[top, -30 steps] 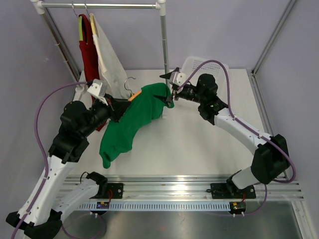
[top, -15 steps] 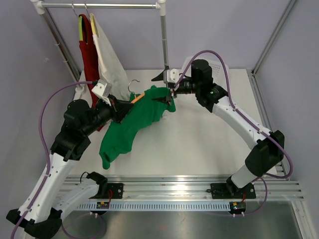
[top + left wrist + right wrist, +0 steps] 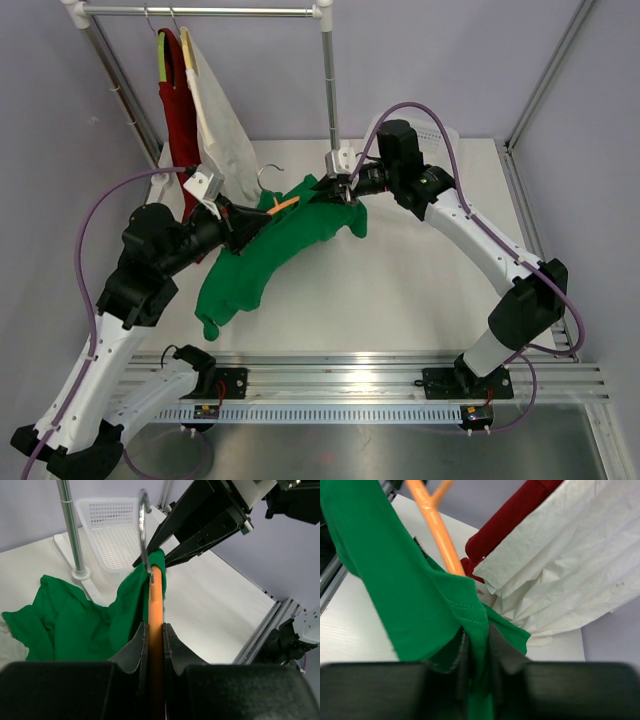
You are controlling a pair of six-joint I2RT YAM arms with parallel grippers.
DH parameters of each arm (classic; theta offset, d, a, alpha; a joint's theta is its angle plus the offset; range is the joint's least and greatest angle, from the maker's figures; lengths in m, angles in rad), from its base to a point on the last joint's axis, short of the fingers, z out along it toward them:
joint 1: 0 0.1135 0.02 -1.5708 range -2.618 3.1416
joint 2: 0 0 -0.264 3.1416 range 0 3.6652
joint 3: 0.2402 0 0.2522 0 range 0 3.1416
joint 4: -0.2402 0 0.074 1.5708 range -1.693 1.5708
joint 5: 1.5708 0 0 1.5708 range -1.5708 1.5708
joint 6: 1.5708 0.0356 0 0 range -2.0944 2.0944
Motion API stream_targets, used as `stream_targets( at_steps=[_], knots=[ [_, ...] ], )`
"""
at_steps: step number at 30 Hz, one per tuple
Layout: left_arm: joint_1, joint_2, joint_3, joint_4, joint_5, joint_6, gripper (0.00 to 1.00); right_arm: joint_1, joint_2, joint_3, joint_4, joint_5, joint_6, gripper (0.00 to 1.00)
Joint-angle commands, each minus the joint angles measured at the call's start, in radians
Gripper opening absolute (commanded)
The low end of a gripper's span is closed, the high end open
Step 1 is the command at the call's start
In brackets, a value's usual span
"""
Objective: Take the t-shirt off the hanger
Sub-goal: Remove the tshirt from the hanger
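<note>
The green t-shirt (image 3: 270, 250) hangs off an orange hanger (image 3: 284, 204) above the table's left half. In the left wrist view my left gripper (image 3: 155, 626) is shut on the hanger's orange bar (image 3: 156, 600), below its metal hook (image 3: 144, 525). From above, the left gripper (image 3: 246, 222) sits at the shirt's left shoulder. My right gripper (image 3: 343, 192) is at the shirt's upper right edge. The right wrist view shows the right gripper (image 3: 478, 630) shut on a stitched hem of the green t-shirt (image 3: 395, 580), with the hanger (image 3: 437, 530) just beyond.
A red garment (image 3: 178, 100) and a white garment (image 3: 222, 120) hang from the rail (image 3: 200, 11) at the back left. The rack's upright pole (image 3: 329, 90) stands behind the right gripper. A white basket (image 3: 115, 525) lies at the back.
My right gripper has moved left to the shirt's upper edge and shut on the fabric. The shirt has spread slightly rightward. The left gripper keeps its hold on the hanger.
</note>
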Motion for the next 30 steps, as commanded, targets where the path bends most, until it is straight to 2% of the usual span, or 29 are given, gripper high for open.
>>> stream_targets(
  at_steps=[1, 3, 8, 9, 13, 16, 18, 20, 24, 30],
  knots=[
    [-0.005, -0.013, 0.025, 0.120, 0.021, 0.004, 0.00, 0.011, -0.022, 0.007, 0.001, -0.034, 0.009, 0.10],
    [-0.006, -0.001, 0.028, 0.120, 0.021, 0.007, 0.00, 0.009, -0.025, 0.012, -0.005, -0.043, 0.011, 0.00],
    [-0.006, 0.017, 0.034, 0.119, 0.018, 0.012, 0.00, 0.011, -0.028, 0.023, -0.034, -0.052, 0.011, 0.00],
    [-0.006, 0.019, 0.034, 0.120, 0.015, 0.013, 0.02, 0.011, -0.028, 0.029, -0.045, -0.054, -0.004, 0.00],
    [-0.006, 0.017, 0.030, 0.123, 0.011, 0.013, 0.26, 0.011, -0.040, 0.021, -0.063, -0.054, -0.020, 0.00],
    [-0.006, 0.016, 0.030, 0.127, 0.005, 0.013, 0.38, 0.011, -0.058, -0.002, -0.045, -0.052, -0.020, 0.00],
    [-0.006, 0.013, 0.031, 0.127, -0.005, 0.012, 0.52, 0.011, -0.072, -0.017, -0.032, -0.045, -0.017, 0.00],
    [-0.006, 0.010, 0.030, 0.127, -0.011, 0.012, 0.59, 0.011, -0.077, -0.026, -0.025, -0.034, -0.015, 0.00],
    [-0.006, -0.001, 0.021, 0.134, -0.014, 0.019, 0.60, 0.011, -0.081, -0.025, -0.055, -0.040, -0.027, 0.00],
    [-0.006, -0.012, 0.005, 0.151, -0.020, 0.030, 0.77, 0.011, -0.081, -0.029, -0.072, -0.040, -0.038, 0.00]
  ],
)
